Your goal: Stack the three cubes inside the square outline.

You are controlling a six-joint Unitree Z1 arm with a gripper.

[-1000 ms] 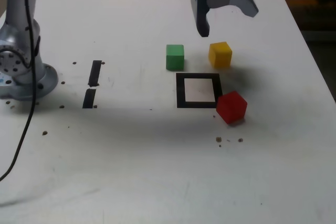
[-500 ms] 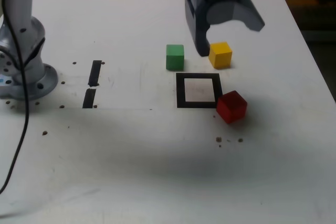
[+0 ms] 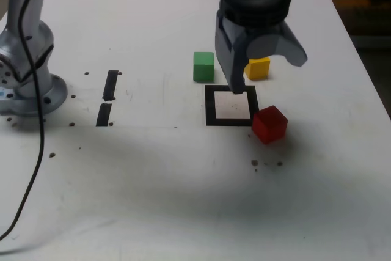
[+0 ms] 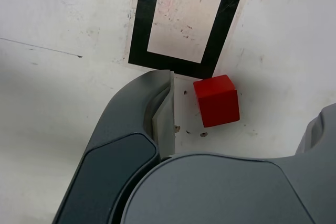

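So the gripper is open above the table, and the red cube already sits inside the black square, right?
Not quite. The red cube sits outside the square outline, just off a corner, as both the exterior and wrist views show. The outline's white inside is empty. The gripper is indeed open above the table.

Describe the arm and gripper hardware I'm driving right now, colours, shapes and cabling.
The gripper has two curved, smooth blue-grey plastic fingers under a ribbed black cylindrical wrist. The wrist view shows a lighter grey inner pad face. The silver-grey round base carries a thin black cable trailing across the table.
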